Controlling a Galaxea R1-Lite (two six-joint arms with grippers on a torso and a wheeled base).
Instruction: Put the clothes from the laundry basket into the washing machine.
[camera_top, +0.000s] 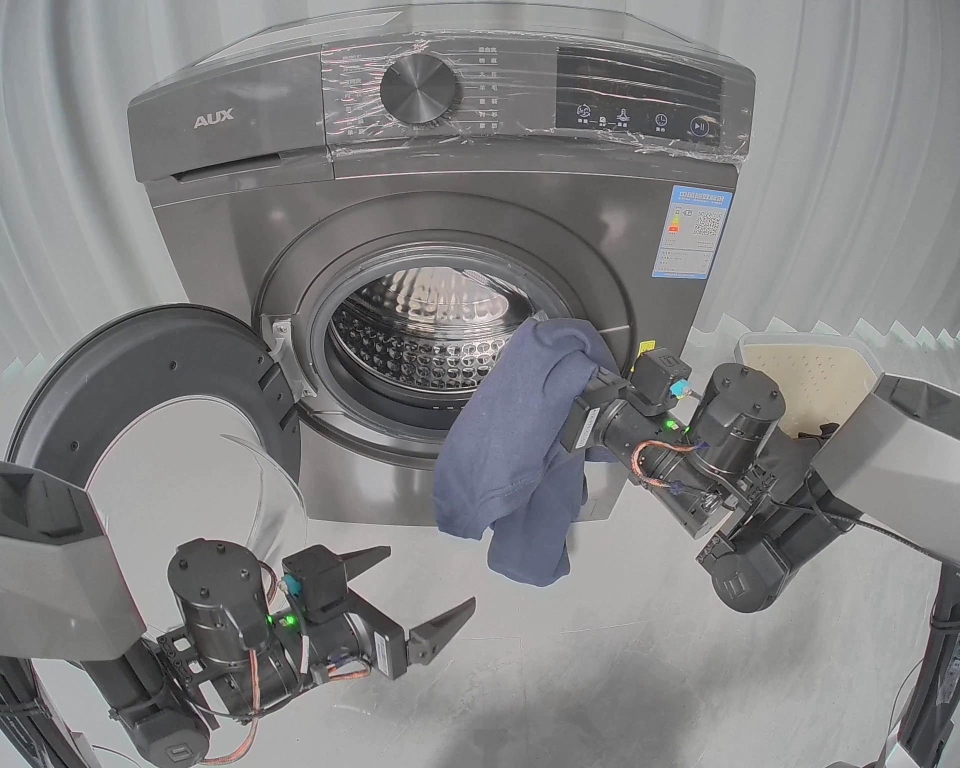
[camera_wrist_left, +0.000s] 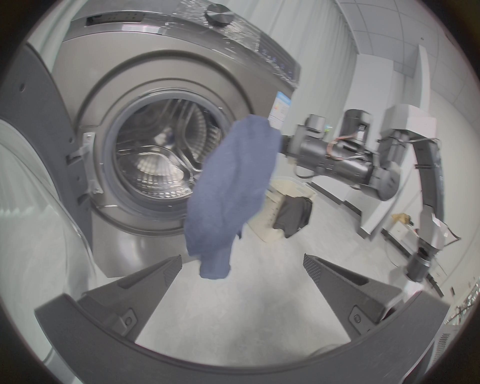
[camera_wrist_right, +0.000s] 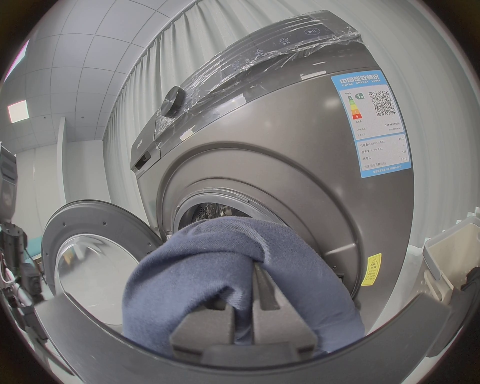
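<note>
Right gripper (camera_wrist_right: 254, 295) is clenched on the blue garment (camera_top: 515, 450), hanging before the washing machine (camera_top: 440, 200) opening. We judge loading underway: next, grasp the garment with the left gripper too, then release the right. Left gripper (camera_top: 428, 578) stands spread.

The washing machine (camera_top: 440, 200) stands with its round door (camera_top: 130, 400) swung wide at the 8 o'clock side of the drum (camera_top: 430, 330). The right gripper (camera_top: 582, 405), clamped on a dark blue garment (camera_top: 515, 450), holds it at the drum mouth's 4 o'clock edge, the cloth drooping toward the floor (camera_top: 620, 660). The laundry basket (camera_top: 815, 375) sits at the machine's 3 o'clock. The left gripper (camera_top: 425, 580) hangs at the garment's 7 o'clock, jaws spread wide.
</note>
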